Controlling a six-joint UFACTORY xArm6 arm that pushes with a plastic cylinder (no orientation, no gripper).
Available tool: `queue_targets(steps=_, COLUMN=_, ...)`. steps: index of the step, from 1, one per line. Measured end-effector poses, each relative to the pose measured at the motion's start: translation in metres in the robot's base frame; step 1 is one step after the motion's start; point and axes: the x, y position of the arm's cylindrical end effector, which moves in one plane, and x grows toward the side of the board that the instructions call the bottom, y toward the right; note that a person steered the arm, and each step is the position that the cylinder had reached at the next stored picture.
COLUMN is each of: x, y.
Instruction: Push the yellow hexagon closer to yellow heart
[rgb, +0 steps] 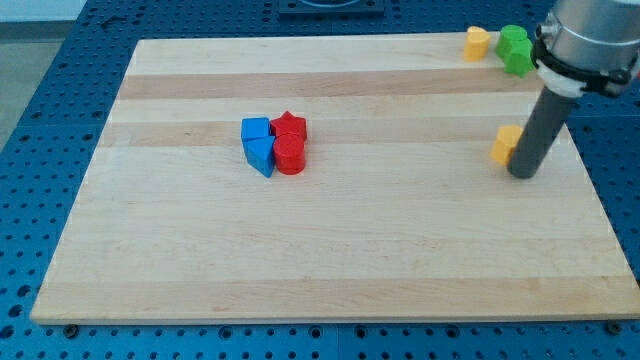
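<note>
The yellow hexagon (506, 145) lies near the board's right edge, partly hidden behind my rod. My tip (523, 174) rests on the board just right of and below the hexagon, touching or nearly touching it. The yellow heart (477, 43) sits at the view's top right, near the board's top edge, well above the hexagon.
Two green blocks (516, 49) sit just right of the yellow heart. Left of the board's centre is a tight cluster: a blue cube (256, 130), a blue triangular block (261, 156), a red star (290, 126) and a red cylinder (290, 155). The wooden board (350, 250) lies on a blue perforated table.
</note>
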Motion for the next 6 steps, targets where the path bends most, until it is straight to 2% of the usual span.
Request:
queue_targets(steps=1, x=-0.025, y=0.0)
queue_targets(steps=6, x=-0.092, y=0.003)
